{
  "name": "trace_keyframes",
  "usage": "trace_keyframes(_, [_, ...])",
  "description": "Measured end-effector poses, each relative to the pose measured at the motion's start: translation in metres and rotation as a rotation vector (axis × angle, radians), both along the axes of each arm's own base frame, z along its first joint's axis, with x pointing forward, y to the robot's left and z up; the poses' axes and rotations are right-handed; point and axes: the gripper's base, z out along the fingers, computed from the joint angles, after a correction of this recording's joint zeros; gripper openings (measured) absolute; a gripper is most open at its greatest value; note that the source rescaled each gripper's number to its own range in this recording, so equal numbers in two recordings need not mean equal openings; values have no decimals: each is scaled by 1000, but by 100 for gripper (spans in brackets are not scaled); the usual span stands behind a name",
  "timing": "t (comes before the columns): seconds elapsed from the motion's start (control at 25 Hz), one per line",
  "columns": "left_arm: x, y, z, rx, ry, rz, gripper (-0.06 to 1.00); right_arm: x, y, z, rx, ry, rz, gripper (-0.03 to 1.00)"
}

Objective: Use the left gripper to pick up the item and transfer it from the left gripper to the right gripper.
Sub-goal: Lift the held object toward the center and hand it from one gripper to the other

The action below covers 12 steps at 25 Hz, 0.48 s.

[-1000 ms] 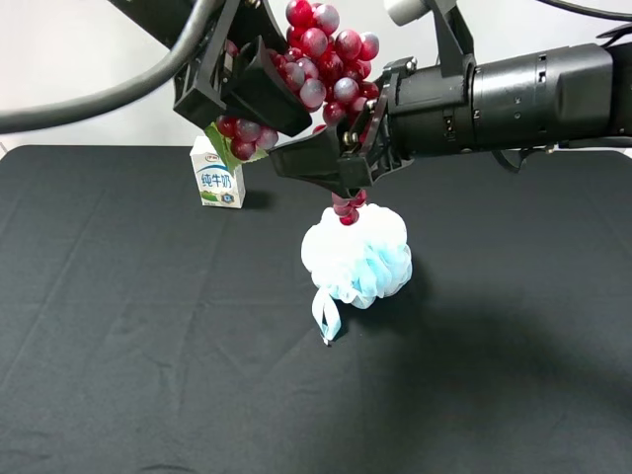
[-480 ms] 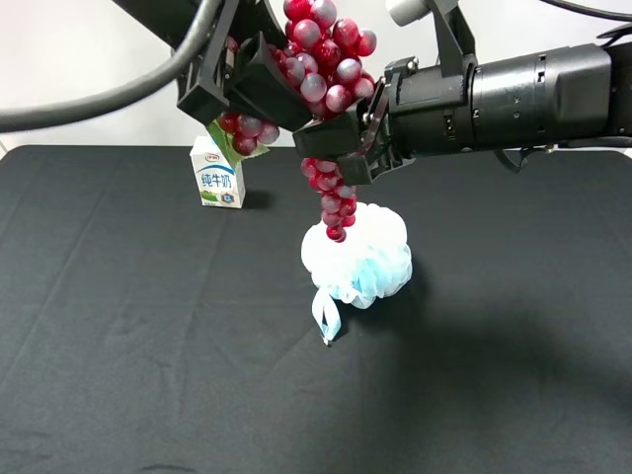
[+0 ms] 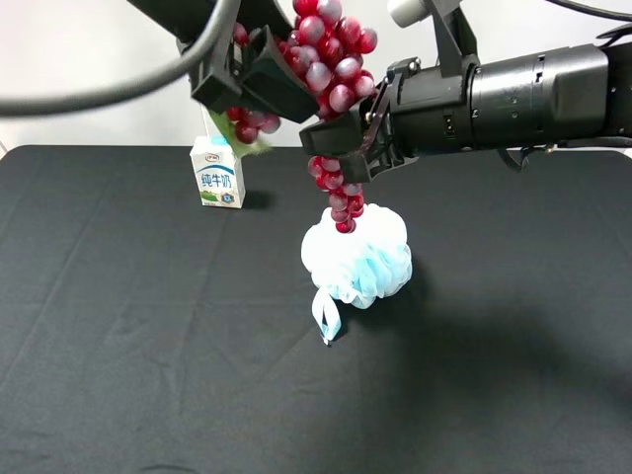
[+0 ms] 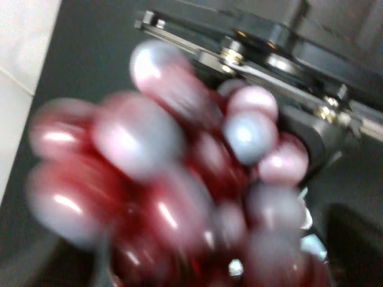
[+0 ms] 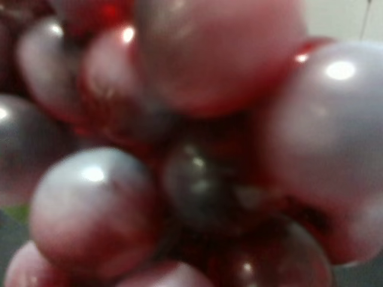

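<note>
Black tabletop (image 3: 148, 346) below. We see glossy dark red artificial grapes (image 3: 331, 74) aloft, right tool (image 3: 341, 148) clamped on their middle; left tool (image 3: 252, 84) opening. Probably light, slippery, floppy: grip mid-cluster.

I note a small white-blue milk carton (image 3: 217, 180) standing upright at the far left of the black table (image 3: 148, 346). Pale blue-white mesh pouf (image 3: 357, 259) sits mid-table, well apart from it, loop trailing toward the near edge.
</note>
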Motion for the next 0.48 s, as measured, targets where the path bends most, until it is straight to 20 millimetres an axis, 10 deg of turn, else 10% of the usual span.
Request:
trace_keyframes(0.16, [0,0,0,-25,49,55,92,1,0,-1,-6,1,-2,2])
trace_keyframes(0.48, [0,0,0,-27,56,63,100,1,0,-2,-9,2,-3,2])
